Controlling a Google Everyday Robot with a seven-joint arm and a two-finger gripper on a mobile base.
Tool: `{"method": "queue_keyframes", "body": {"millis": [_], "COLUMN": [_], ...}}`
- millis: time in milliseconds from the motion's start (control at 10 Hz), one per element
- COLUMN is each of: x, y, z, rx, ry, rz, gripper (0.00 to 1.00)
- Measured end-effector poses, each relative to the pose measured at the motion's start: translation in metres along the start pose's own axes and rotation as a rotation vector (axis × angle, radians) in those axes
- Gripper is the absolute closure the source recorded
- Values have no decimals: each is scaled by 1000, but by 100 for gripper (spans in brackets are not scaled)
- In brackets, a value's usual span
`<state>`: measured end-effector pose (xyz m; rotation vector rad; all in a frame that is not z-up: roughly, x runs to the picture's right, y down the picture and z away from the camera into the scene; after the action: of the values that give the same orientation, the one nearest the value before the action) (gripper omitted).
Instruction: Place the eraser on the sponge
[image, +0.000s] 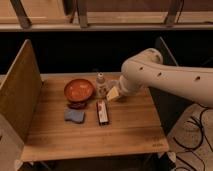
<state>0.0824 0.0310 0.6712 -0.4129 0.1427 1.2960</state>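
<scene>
The eraser (102, 111), a narrow dark bar with a reddish and a whitish stripe, lies flat on the wooden table (125, 130) near its middle. The sponge (74, 116), a small blue-grey pad, lies about a hand's width to its left, apart from it. My gripper (114, 94) hangs high above the table, to the right of the eraser's far end, at the tip of the white arm (165, 77) that reaches in from the right. Nothing shows in its grasp.
An orange-red bowl (78, 89) sits behind the sponge, with a small dark red lump (77, 105) just in front of it. A small white bottle (101, 84) stands behind the eraser. A wooden panel (20, 92) walls the table's left side.
</scene>
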Motion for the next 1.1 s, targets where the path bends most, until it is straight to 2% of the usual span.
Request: {"method": "queue_keyframes", "body": {"millis": [700, 900, 1100], "x": [-2, -24, -46], "y": [0, -3, 5], "z": [1, 11, 34], "rx": [-1, 2, -13], "ry": [-5, -46, -66], "rz": [-2, -42, -86], "gripper": [20, 20, 20]}}
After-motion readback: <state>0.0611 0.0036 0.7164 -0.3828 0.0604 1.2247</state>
